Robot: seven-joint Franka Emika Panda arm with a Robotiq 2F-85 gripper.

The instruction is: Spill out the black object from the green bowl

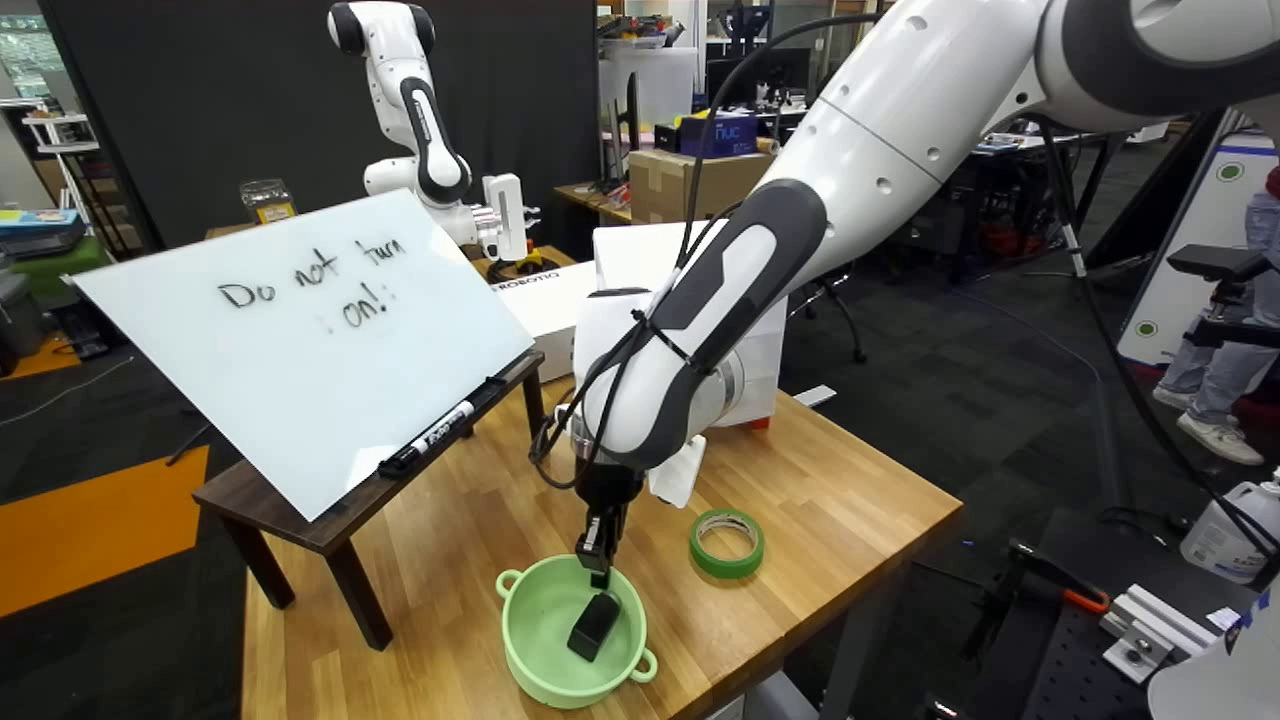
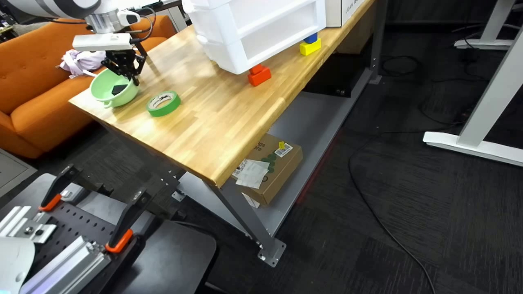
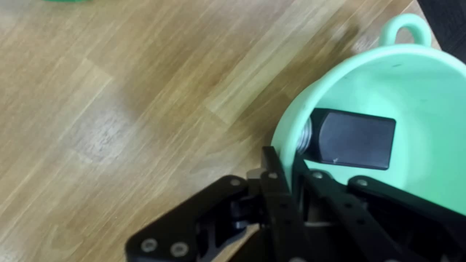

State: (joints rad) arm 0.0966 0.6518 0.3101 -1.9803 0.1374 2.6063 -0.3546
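Pinching the rim of the green bowl [image 1: 535, 635] with the claw [image 3: 284, 153], straddling the wall with one finger inside and one outside, and holding the bowl upright near an edge of the worktop [image 1: 820, 530]. Seeing the black object [image 3: 356, 140] in the bowl in both exterior views and, in the wrist view, lying near the claw's inner finger, silvery end toward the wall. Noting the green tape roll [image 1: 728, 569], lying flat near the bowl, and, in an exterior view, the whiteboard [image 1: 290, 360] lettered "Do not turn on!" resting on the dark stand [image 1: 265, 510].
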